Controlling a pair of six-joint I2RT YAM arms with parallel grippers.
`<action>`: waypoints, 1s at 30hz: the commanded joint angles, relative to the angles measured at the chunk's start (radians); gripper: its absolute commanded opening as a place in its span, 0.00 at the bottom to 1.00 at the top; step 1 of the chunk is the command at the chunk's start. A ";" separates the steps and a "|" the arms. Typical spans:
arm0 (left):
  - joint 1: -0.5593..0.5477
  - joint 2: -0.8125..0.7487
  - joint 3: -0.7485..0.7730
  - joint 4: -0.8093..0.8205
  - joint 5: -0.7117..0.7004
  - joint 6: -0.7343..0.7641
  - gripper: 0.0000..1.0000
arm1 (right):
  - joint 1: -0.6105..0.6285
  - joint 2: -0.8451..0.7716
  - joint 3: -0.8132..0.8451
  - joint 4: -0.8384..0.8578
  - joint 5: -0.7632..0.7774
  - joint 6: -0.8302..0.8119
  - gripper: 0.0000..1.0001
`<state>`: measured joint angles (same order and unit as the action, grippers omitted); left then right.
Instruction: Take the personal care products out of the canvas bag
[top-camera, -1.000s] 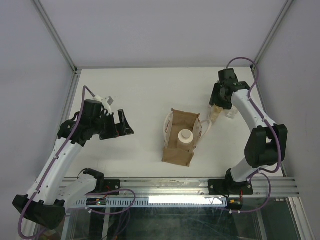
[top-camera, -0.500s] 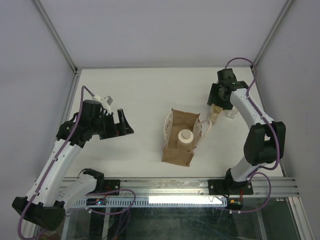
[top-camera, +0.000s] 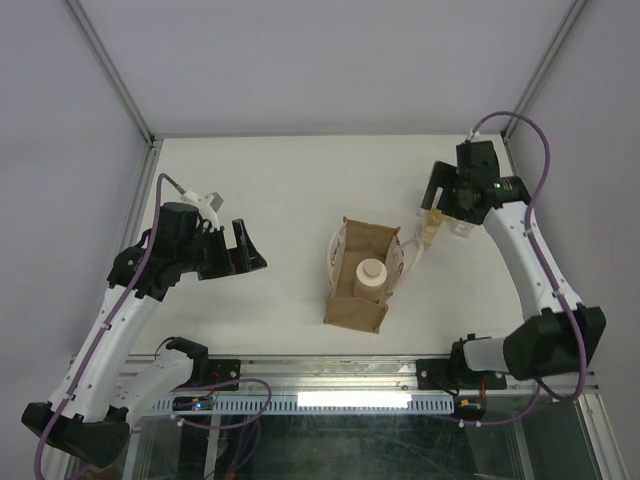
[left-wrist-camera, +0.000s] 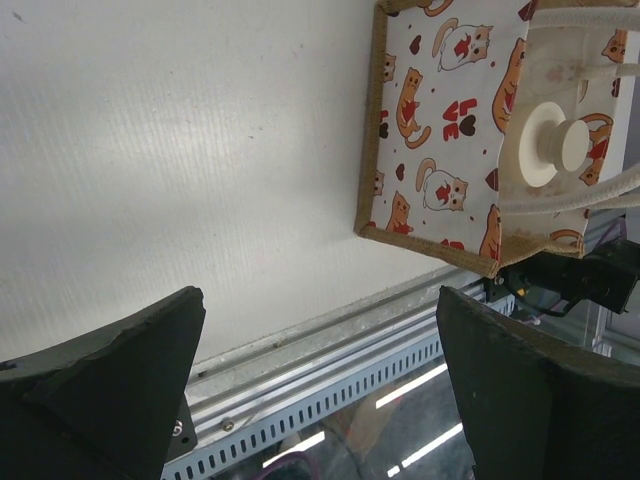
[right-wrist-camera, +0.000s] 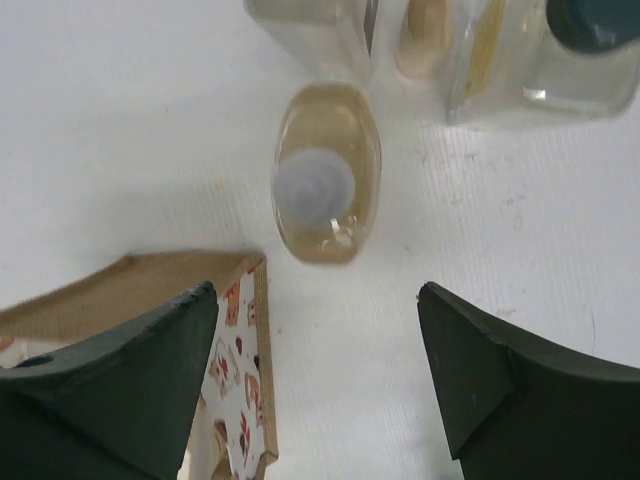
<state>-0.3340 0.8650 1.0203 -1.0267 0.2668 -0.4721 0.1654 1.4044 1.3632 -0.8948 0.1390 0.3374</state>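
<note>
The tan canvas bag (top-camera: 355, 305) lies open mid-table, its cat-print lining (left-wrist-camera: 440, 130) showing. The wide cream bottle (top-camera: 371, 276) stands inside it, also in the left wrist view (left-wrist-camera: 550, 145). The amber bottle with a white cap (top-camera: 430, 230) stands on the table just right of the bag, with two clear bottles (top-camera: 462, 228) beside it. My right gripper (top-camera: 445, 205) hovers open and empty above the amber bottle (right-wrist-camera: 325, 185); in its own view the gripper (right-wrist-camera: 320, 370) frames bare table. My left gripper (top-camera: 245, 248) is open and empty, left of the bag (left-wrist-camera: 320, 380).
The pale bag handles (top-camera: 338, 245) loop out on both sides of the bag. The metal rail (top-camera: 330, 370) runs along the near table edge. Frame posts (top-camera: 150, 140) stand at the back corners. The clear bottles (right-wrist-camera: 560, 50) are near the right wall.
My right gripper has lifted and drawn back to the right from the amber bottle, which stays standing on the table; its elbow swung outward. The left arm has hardly moved.
</note>
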 joint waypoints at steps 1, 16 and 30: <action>-0.002 -0.023 0.010 0.024 0.044 -0.020 0.99 | 0.009 -0.193 -0.128 -0.059 -0.061 0.041 0.84; -0.003 -0.001 -0.011 0.059 0.083 -0.020 0.99 | 0.035 -0.392 -0.003 -0.222 -0.308 0.199 0.84; -0.002 -0.029 -0.031 0.061 0.067 -0.050 0.99 | 0.529 -0.083 0.257 -0.292 -0.089 0.295 0.85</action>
<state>-0.3340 0.8577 0.9844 -1.0019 0.3199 -0.4927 0.6174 1.2739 1.6314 -1.1507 -0.0437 0.5983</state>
